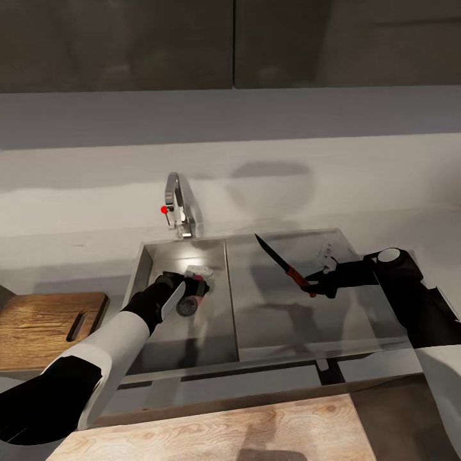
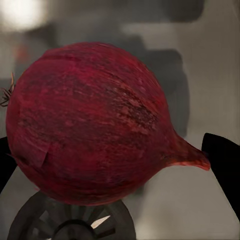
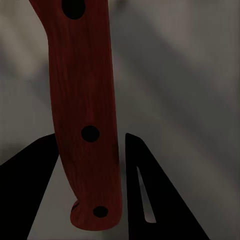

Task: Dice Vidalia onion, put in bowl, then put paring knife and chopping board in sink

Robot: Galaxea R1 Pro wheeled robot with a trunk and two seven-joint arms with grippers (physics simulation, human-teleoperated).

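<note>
Head view: left gripper [image 1: 195, 288] down in the sink [image 1: 144, 269] basin, fingers either side of the onion [image 1: 198, 286], grip unclear; right gripper [image 1: 312, 283] pinching the knife [image 1: 282, 262] handle above the drainboard [image 1: 288, 320], blade pointing away; chopping board [image 1: 45, 323] beside left arm.

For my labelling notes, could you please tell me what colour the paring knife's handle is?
The paring knife handle is dark red with black rivet dots, best seen in the right wrist view.

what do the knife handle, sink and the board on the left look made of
Paring knife handle: looks like red-stained wood, with faint grain and dark rivet dots. Sink: brushed stainless steel, judging by dull grey reflections. Chopping board: wood, brown with visible grain streaks.
</note>
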